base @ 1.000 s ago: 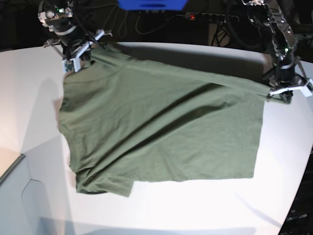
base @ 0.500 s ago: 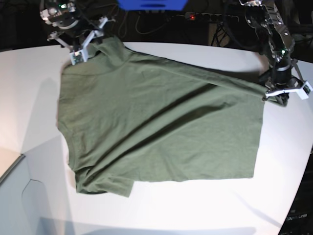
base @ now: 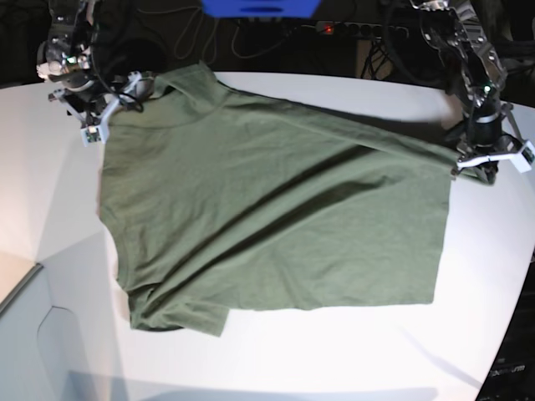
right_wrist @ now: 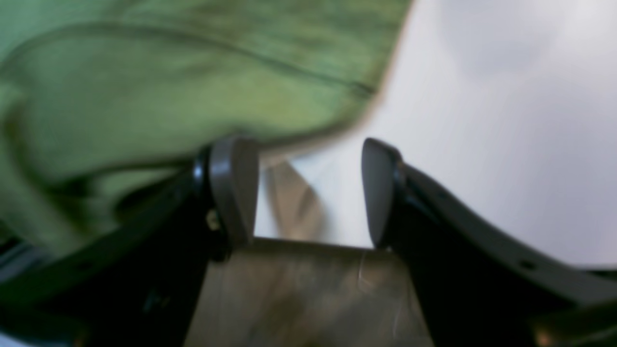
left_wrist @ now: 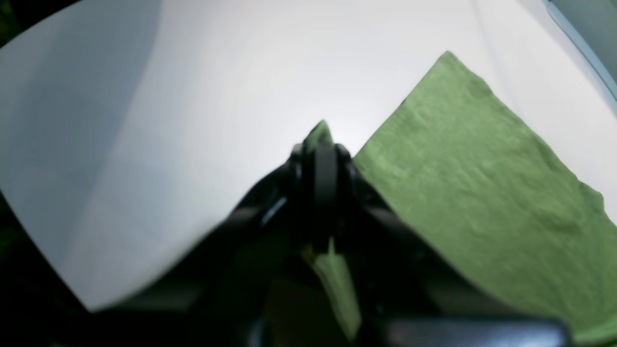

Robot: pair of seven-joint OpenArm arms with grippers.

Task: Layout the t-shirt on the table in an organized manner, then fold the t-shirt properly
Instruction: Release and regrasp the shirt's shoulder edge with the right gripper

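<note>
From my remote station: the olive t-shirt (base: pixel 267 209) lies spread across the white table (base: pixel 276 359), nearest me its bunched lower-left corner, doubled over itself at the front edge. Mid-cloth, a long dark crease runs diagonally from lower left toward the raised far-right corner. There my left gripper (base: pixel 476 167) has its fingers pressed together on a pinch of the shirt's corner; the left wrist view shows a green tip poking out beyond the closed jaws, with the rest of the fabric sloping off to one side. At the far left, my right gripper (right_wrist: pixel 308 193) has its fingers (right_wrist: pixel 234 190) spread wide with nothing between them, bare table showing in the gap and the shirt's hemmed edge just beyond the left pad.

My worry is that with only one corner held, any pull from the left arm would drag the whole shirt sideways and deepen that diagonal crease rather than flatten it. The folded lower-left corner also looks likely to be trapped into any fold made before it is smoothed out. The fabric reads soft, thin and wrinkly, mostly flat on the table but not yet square to it
</note>
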